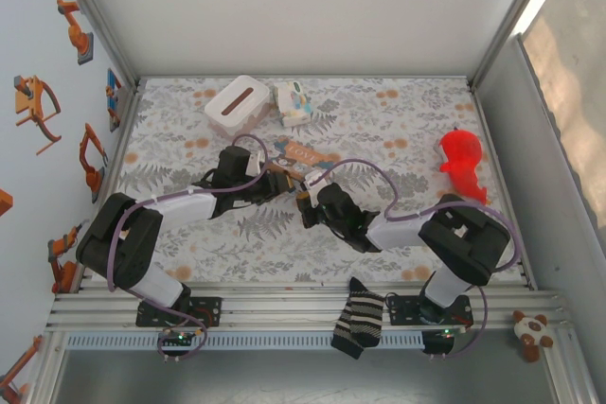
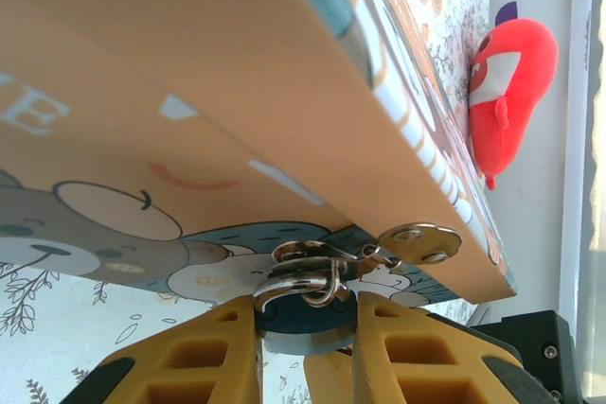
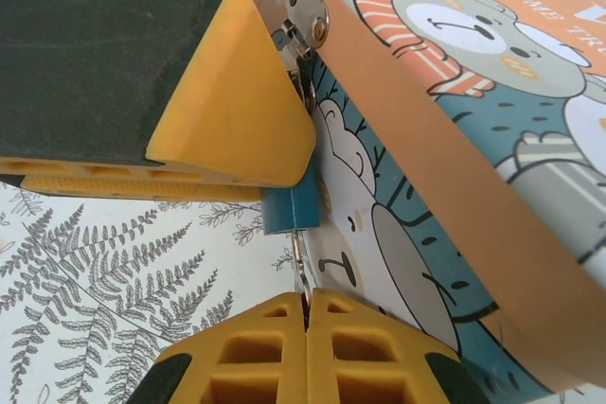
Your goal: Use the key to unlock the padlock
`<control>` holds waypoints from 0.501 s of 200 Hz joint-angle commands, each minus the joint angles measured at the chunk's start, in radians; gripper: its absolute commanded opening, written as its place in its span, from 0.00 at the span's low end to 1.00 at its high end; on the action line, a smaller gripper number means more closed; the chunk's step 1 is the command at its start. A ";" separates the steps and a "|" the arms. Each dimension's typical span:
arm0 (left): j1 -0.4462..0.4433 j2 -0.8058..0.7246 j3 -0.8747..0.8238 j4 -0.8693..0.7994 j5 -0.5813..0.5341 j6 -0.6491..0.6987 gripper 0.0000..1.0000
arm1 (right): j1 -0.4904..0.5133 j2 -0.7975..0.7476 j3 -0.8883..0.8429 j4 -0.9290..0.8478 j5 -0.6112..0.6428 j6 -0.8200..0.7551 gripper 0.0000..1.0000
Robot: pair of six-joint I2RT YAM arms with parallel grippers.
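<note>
The fingers (image 2: 189,357) of the left gripper (image 2: 305,333) are drawn in narrow and pinch the little blue padlock (image 2: 303,321) by its flat sides. The right gripper (image 3: 306,305) has its own fingers (image 3: 256,357) pressed tight together on the thin metal key (image 3: 299,260). The padlock hangs by its silver loop from the clasp (image 2: 417,243) on the front edge of the bear-printed box (image 3: 454,92), near the middle of the table (image 1: 398,115). The key's blade reaches up to the lock's underside, though I cannot tell whether the tip is seated in the keyhole. To my eye the lock is hard, smooth and light, and free to swing on its loop, so gripping the body across its flat sides looks right. The key seems thin and apt to slip or twist between the pads, so it is best held near its head and turned gently. The cardboard box looks light enough to slide if pulled. The box wall sits just beside both grippers and crowds the turning room. A red plush toy (image 1: 462,163), a white tissue box (image 1: 237,106) and a striped sock (image 1: 360,321) lie well apart, out of the way.
</note>
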 commanded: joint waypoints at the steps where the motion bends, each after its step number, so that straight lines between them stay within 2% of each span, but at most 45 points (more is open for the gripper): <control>1: -0.014 0.000 0.027 -0.001 0.038 0.001 0.24 | 0.005 0.015 0.002 0.175 0.021 -0.071 0.00; 65: -0.025 0.009 0.033 -0.001 0.035 -0.002 0.24 | 0.003 0.059 -0.008 0.283 0.044 -0.131 0.00; 100: -0.031 0.021 0.032 0.010 0.035 -0.010 0.24 | 0.001 0.080 0.009 0.316 -0.022 -0.106 0.00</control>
